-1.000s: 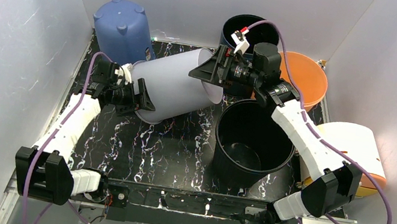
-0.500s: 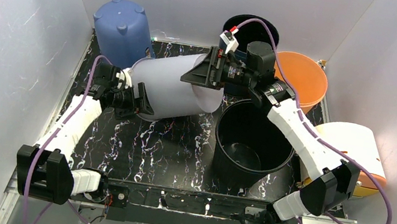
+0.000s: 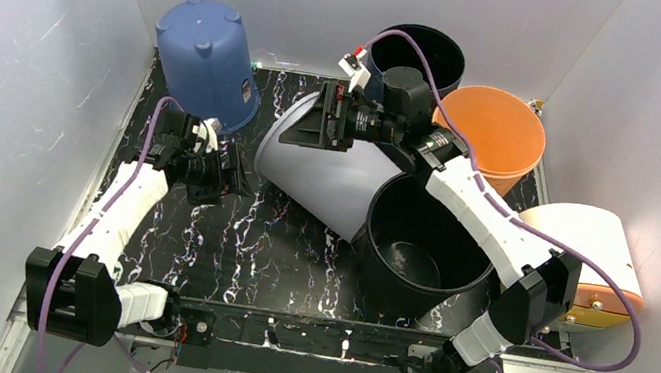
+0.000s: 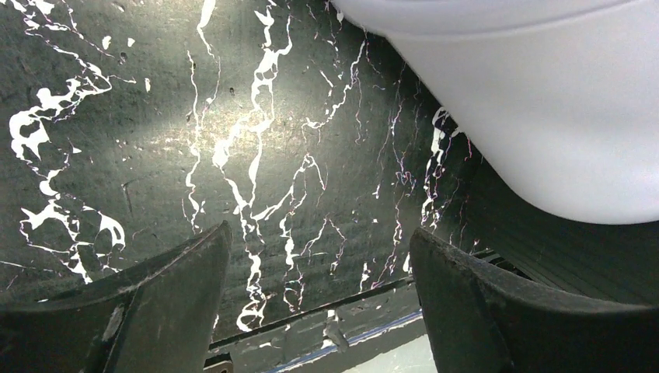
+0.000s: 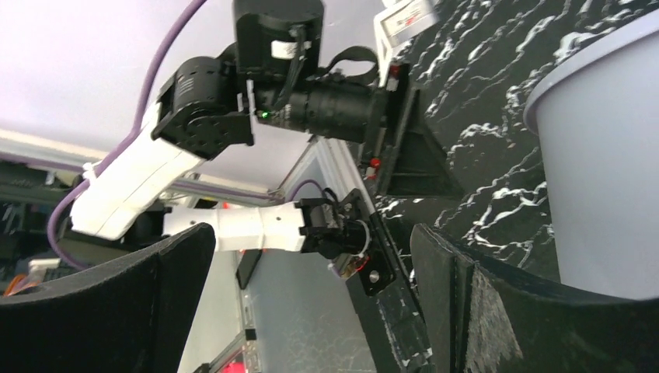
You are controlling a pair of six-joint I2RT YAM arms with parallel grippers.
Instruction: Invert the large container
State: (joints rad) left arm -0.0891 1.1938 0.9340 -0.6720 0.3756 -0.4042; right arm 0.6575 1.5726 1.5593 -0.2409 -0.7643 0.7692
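The large white container (image 3: 333, 175) lies tilted on the black marbled table (image 3: 226, 240), its right end leaning on the rim of a big black bucket (image 3: 418, 242). My right gripper (image 3: 304, 126) is open at the container's upper left end. In the right wrist view (image 5: 312, 233) its right finger (image 5: 497, 303) lies against the white container (image 5: 598, 171). My left gripper (image 3: 225, 174) is open and empty, just left of the container and apart from it. In the left wrist view (image 4: 320, 233) the container (image 4: 544, 101) fills the upper right.
An upside-down blue bucket (image 3: 207, 49) stands at the back left. A black bucket (image 3: 421, 55) and an orange bucket (image 3: 491, 122) stand at the back. A white and orange container (image 3: 589, 255) lies at the right. White walls close in all round.
My right gripper moved left and swung the container's far end toward the front. The container now leans on the black bucket. My left gripper has come off the container's end.
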